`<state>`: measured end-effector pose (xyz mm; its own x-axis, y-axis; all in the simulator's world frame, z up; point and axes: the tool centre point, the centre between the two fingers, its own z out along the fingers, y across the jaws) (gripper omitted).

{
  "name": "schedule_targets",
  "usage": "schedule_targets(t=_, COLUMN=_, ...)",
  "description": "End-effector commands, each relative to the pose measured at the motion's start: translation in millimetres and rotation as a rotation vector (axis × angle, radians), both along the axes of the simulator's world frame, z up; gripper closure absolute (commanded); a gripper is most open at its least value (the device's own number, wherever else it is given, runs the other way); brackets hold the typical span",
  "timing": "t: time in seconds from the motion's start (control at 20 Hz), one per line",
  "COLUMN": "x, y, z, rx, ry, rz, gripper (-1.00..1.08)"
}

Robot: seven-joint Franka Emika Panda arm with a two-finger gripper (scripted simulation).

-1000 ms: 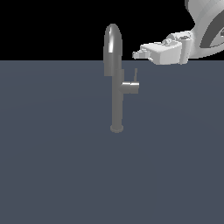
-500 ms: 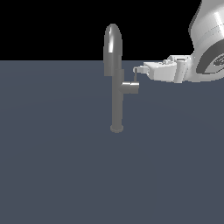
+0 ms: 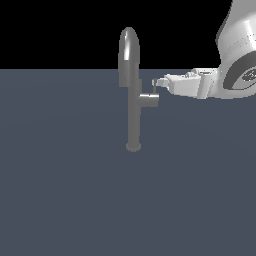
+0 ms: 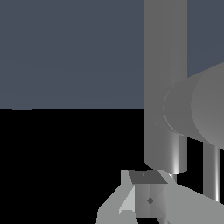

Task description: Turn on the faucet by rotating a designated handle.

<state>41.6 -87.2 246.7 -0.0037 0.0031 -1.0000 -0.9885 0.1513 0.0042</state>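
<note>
You see the faucet [image 3: 133, 107] standing upright on the grey bench [image 3: 65, 190], near the middle of the exterior view, its round base on the surface and its arched spout rising above the column. A short horizontal stub juts from the column toward the exterior view's right, carrying the handle [image 3: 155, 90], a thin rod pointing upward. Your hand [image 3: 156, 83] reaches in level from the exterior view's right, with its tip right at that rod. You cannot tell whether its fingers are parted or pressed together. In the wrist view the column [image 4: 165, 83] and stub show close up in the right part of the frame, the rod [image 4: 211, 170] beside them
</note>
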Motion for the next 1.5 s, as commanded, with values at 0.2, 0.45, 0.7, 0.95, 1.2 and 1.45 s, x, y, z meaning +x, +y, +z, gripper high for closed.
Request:
schedule_targets(t=0.2, x=0, y=0, z=1, rx=-0.003, ry=-0.003, rz=0.003, gripper=1.08)
schedule_targets(t=0.45, x=-13, y=2, z=7, rx=-0.003, ry=-0.003, rz=0.003, gripper=1.08)
schedule_targets(t=0.7, x=-25, y=4, z=12, rx=-0.003, ry=-0.003, rz=0.003, gripper=1.08)
schedule_targets(t=0.95, x=-34, y=5, z=11, rx=-0.004, ry=-0.003, rz=0.002, gripper=1.08)
schedule_targets(t=1.2, x=-50, y=8, z=11, rx=-0.003, ry=-0.003, rz=0.003, gripper=1.08)
schedule_targets(t=1.45, x=-53, y=8, z=11, rx=-0.008, ry=-0.011, rz=-0.002, gripper=1.08)
